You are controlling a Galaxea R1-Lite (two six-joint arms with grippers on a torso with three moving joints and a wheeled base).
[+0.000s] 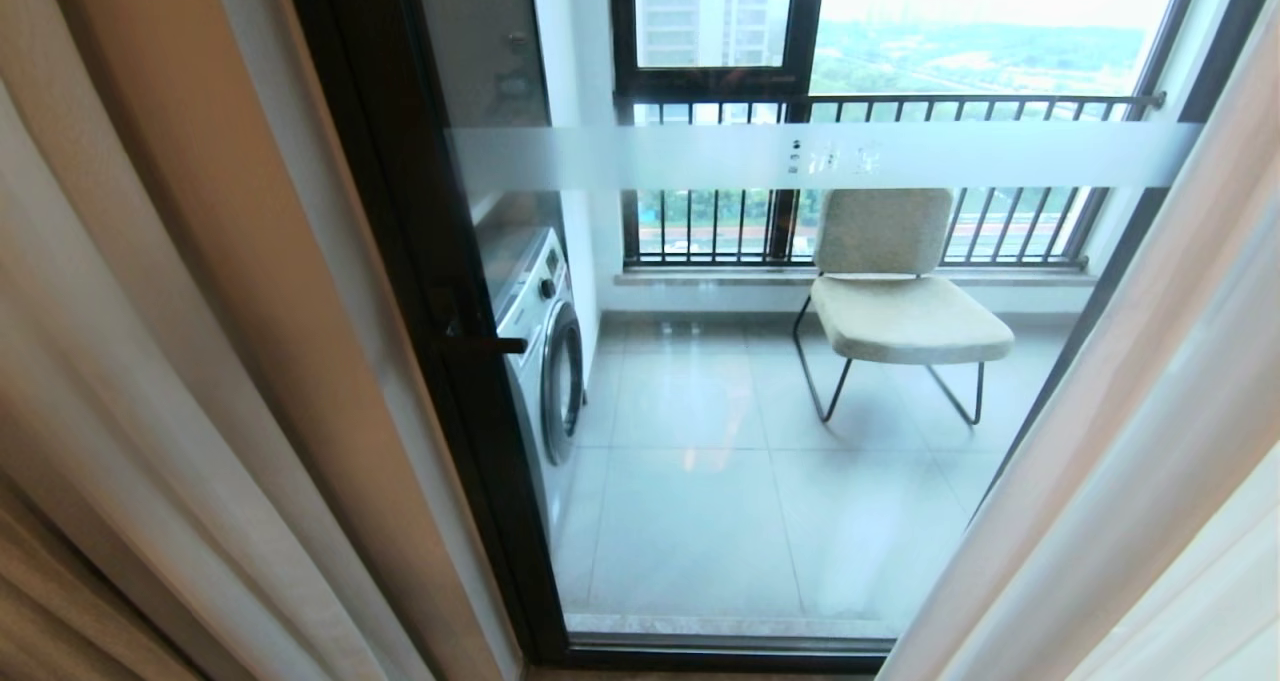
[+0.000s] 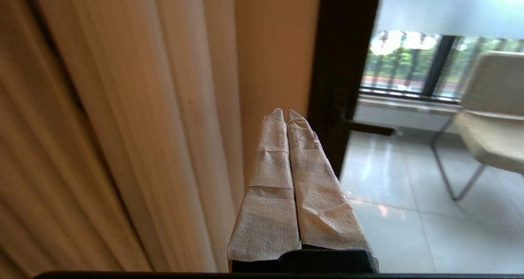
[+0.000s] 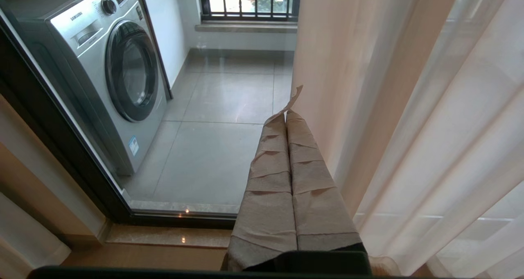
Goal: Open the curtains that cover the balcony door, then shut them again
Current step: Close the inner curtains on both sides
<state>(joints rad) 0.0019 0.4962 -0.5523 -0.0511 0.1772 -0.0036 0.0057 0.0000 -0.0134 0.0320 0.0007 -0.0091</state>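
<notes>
**Ana:** Taped in crinkled paper, the left claw is sitting pressed together on nothing, its tips pointing at the tan strip of wall that is showing between the curtain and the door's black frame.

**Ben:** And the right claw?

**Ana:** Also squeezed together and empty, hanging near the sheer white curtain on the other side.

**Ben:** So the curtains are standing apart, one on each side, and the balcony door is showing between them, with the chair and the washing machine behind the glass.

**Ana:** Yes, so I am judging the closing to be what is left. The left claw should be spreading before meeting the cloth, then pinching the curtain's leading edge, not a middle fold.

**Ben:** And pulling level along the rail, I think, so the cloth is gliding, not tugging downward.
</notes>
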